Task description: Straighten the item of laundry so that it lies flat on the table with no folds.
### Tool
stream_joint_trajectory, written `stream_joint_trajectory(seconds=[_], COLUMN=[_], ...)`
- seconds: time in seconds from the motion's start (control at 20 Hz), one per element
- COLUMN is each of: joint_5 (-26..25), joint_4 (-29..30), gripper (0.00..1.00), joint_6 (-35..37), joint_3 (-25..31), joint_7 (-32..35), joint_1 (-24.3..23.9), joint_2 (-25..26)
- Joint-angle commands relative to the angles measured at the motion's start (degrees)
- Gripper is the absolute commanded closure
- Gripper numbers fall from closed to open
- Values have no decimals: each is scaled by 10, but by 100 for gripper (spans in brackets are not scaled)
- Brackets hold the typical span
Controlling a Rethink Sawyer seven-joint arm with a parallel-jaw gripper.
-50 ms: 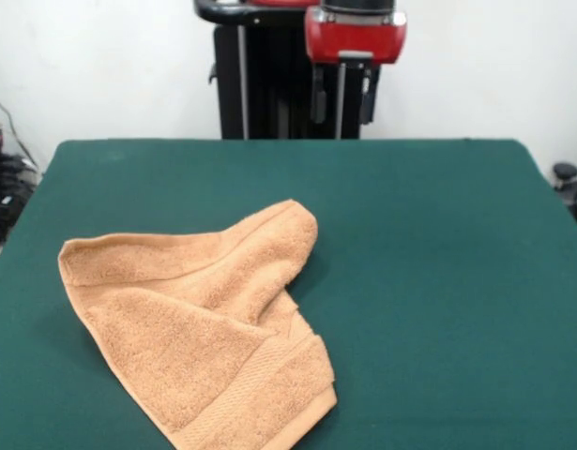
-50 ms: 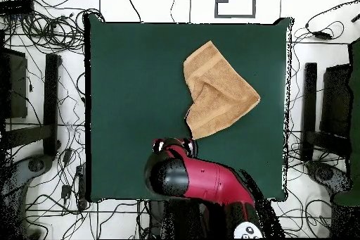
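The item of laundry (image 1: 204,319), a light orange-tan terry towel, lies crumpled on the near left part of the green table (image 1: 438,234). One corner is folded over toward its middle, leaving a raised ridge. A woven border band shows at its near edge. From above, the towel (image 2: 216,89) sits toward the far right of the table (image 2: 126,96). My gripper (image 1: 344,94) hangs open and empty above the table, close to the towel. In the overhead view the gripper (image 2: 172,143) is just short of the towel's closest corner.
Tangled cables (image 2: 49,26) cover the floor around the table. Black stands (image 2: 50,96) flank both sides. A small black object (image 1: 565,173) sits past the table's right edge in the front view.
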Motion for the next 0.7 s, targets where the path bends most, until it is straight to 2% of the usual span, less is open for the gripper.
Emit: stream_joint_trajectory(seconds=[0.05,0.45,0.7], joint_5=[-31,-30,-29], joint_4=[-28,-66,-74], gripper=[0,0,0], joint_6=[50,93,93], joint_3=[52,26,28], joint_7=[12,16,21], joint_1=[-26,-38,-48], joint_2=[15,17,22])
